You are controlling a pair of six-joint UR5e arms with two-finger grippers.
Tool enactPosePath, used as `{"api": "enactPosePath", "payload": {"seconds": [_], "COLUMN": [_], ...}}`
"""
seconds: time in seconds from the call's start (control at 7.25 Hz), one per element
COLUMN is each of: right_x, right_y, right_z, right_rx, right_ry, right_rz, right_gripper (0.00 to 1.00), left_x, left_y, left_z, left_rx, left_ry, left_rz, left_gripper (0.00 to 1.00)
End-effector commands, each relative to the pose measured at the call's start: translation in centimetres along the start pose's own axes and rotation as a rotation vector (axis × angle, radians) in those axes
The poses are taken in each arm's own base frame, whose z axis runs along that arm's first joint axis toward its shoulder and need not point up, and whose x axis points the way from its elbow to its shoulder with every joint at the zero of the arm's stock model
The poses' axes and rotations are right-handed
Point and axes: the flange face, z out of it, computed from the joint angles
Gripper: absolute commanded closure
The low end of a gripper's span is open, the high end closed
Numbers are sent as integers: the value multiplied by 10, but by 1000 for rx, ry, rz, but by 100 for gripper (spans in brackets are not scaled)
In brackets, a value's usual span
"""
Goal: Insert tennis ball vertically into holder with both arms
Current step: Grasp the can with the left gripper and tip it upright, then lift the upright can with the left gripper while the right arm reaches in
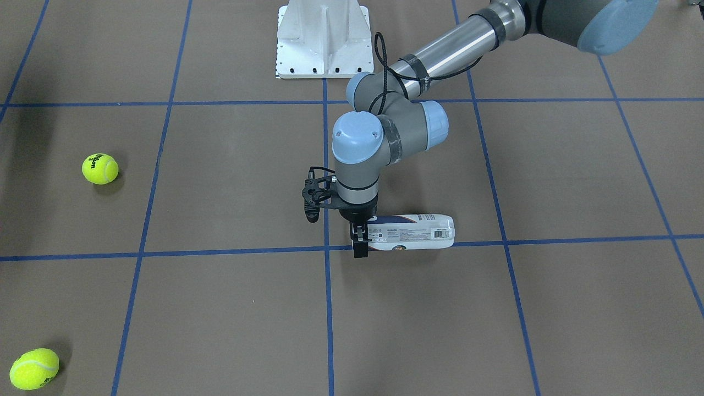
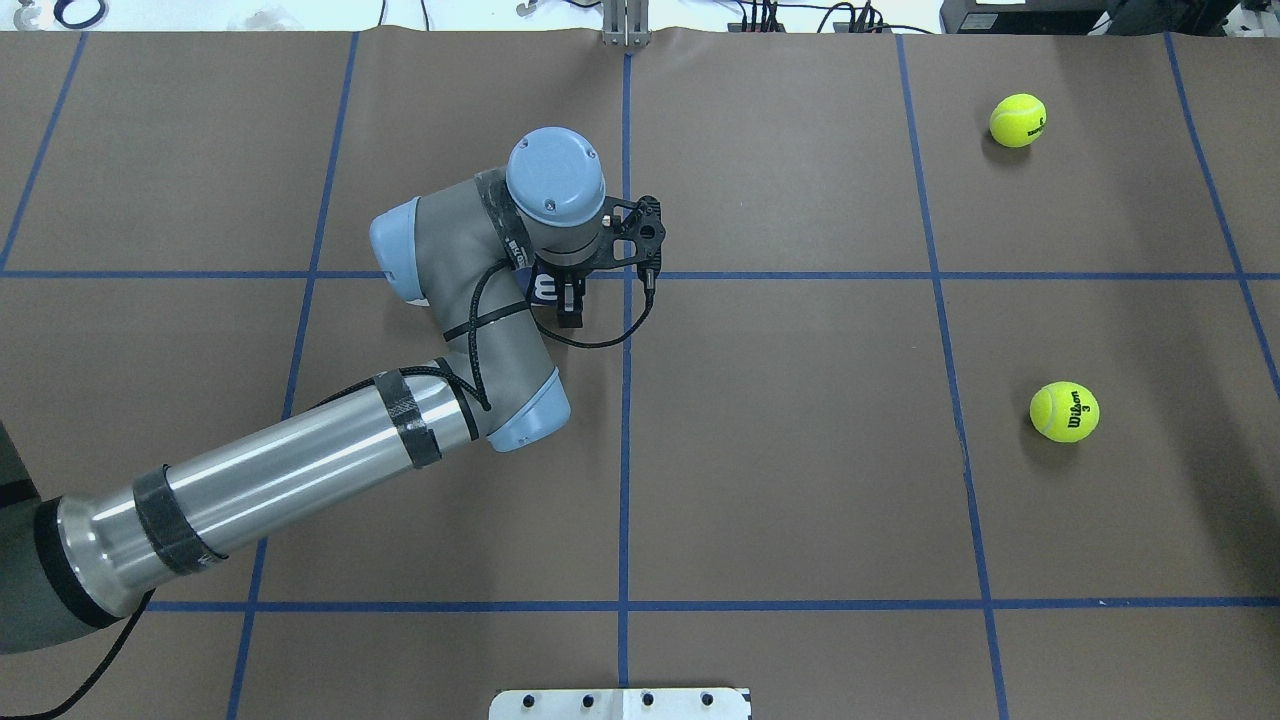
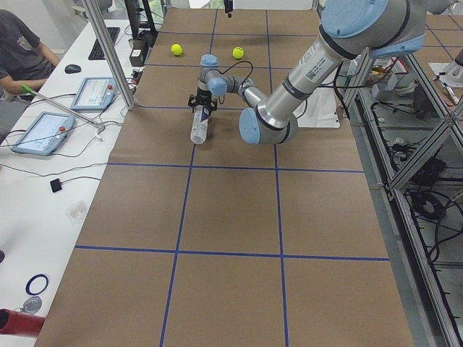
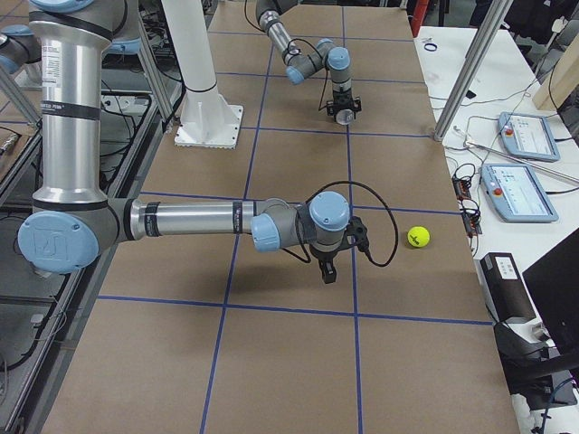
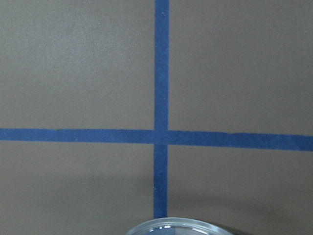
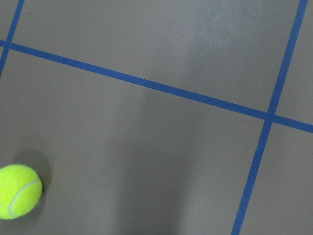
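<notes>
The holder (image 1: pixel 418 231), a clear can with a navy-and-white label, lies on its side on the brown table. In the overhead view (image 2: pixel 545 290) the arm hides most of it. My left gripper (image 1: pixel 360 242) points straight down over the holder's open end, a finger on each side. I cannot tell whether the fingers press on it. The holder's rim (image 5: pixel 168 226) shows at the bottom of the left wrist view. My right gripper (image 4: pixel 327 271) shows only in the exterior left and right views, and I cannot tell if it is open or shut. It hangs over the table near a tennis ball (image 4: pixel 417 237), also in the right wrist view (image 6: pixel 18 191).
Two yellow tennis balls (image 2: pixel 1017 120) (image 2: pixel 1065 411) lie on the table's right side, well apart from the holder. The white pedestal base (image 1: pixel 323 38) stands at the robot's edge. Blue tape lines (image 1: pixel 327 308) grid the table.
</notes>
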Motion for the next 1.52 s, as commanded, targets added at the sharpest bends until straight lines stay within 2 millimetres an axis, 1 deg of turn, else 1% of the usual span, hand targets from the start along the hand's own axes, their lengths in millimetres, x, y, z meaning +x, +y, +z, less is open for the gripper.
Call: {"api": "enactPosePath", "payload": {"seconds": [0.0,0.14,0.28,0.41,0.69,0.83,0.97,1.1,1.24,1.38], "right_x": [0,0,0,-1,-4,-10,-20,-31,-64,-101], "right_y": [0,-1,0,-2,-8,-16,-28,-37,-59,-64], "right_z": [1,1,2,2,-1,-2,-3,1,1,8], "right_rx": [-3,-2,-5,-3,4,9,15,11,16,5], "right_ry": [-2,-2,-2,-2,-5,-7,-11,-16,-30,-35], "right_rz": [0,-1,1,0,-7,-21,-42,-14,90,152], "right_gripper": [0,0,0,0,0,0,0,0,0,0], "left_x": [0,-1,-9,-24,-44,-42,-28,-13,0,5], "left_y": [-1,-4,-9,-12,-15,-21,-11,16,40,54], "left_z": [-2,-8,-23,-60,-132,-159,-162,-159,-157,-162], "left_rx": [6,20,82,142,285,440,656,872,1014,1139], "left_ry": [-3,-8,-43,-91,-165,-193,-180,-146,-119,-148], "left_rz": [0,2,5,-5,-126,-225,-371,-465,-502,-556], "left_gripper": [18,20,20,20,22,22,22,22,22,22]}}
